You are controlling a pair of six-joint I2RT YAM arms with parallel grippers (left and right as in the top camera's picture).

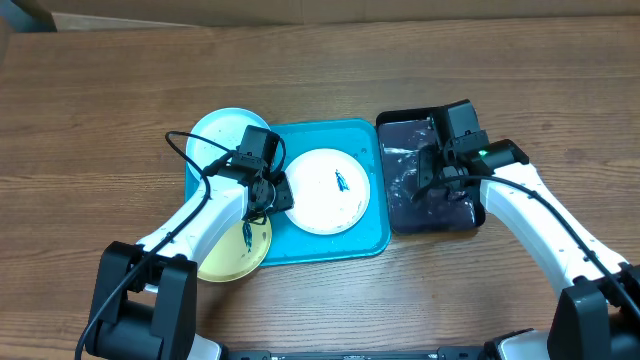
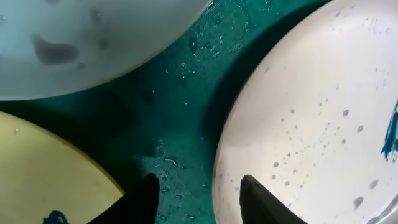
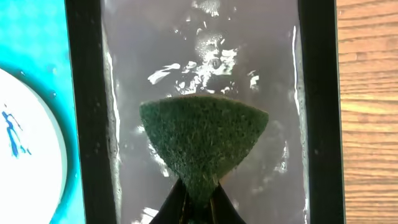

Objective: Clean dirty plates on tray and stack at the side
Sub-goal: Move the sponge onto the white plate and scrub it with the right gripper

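Observation:
The turquoise tray (image 1: pixel 335 242) holds the white plate (image 1: pixel 320 200), marked with a blue smear and specks. The pale blue plate (image 1: pixel 218 138) overlaps the tray's left end, and the yellow plate (image 1: pixel 232 258) lies at its front left. My left gripper (image 1: pixel 266 194) hovers open at the white plate's left rim. In the left wrist view the gripper (image 2: pixel 198 186) has one finger over the wet tray (image 2: pixel 180 112) and the other over the white plate (image 2: pixel 311 118). My right gripper (image 3: pixel 198 202) is shut on a green sponge (image 3: pixel 202 143) above the black tray.
The smaller black tray (image 1: pixel 400 125) with shallow water stands right of the turquoise tray, its rim (image 3: pixel 87 124) close beside it. Bare wooden table (image 1: pixel 320 70) lies behind and to the right. The left arm's cable (image 1: pixel 185 150) loops over the pale blue plate.

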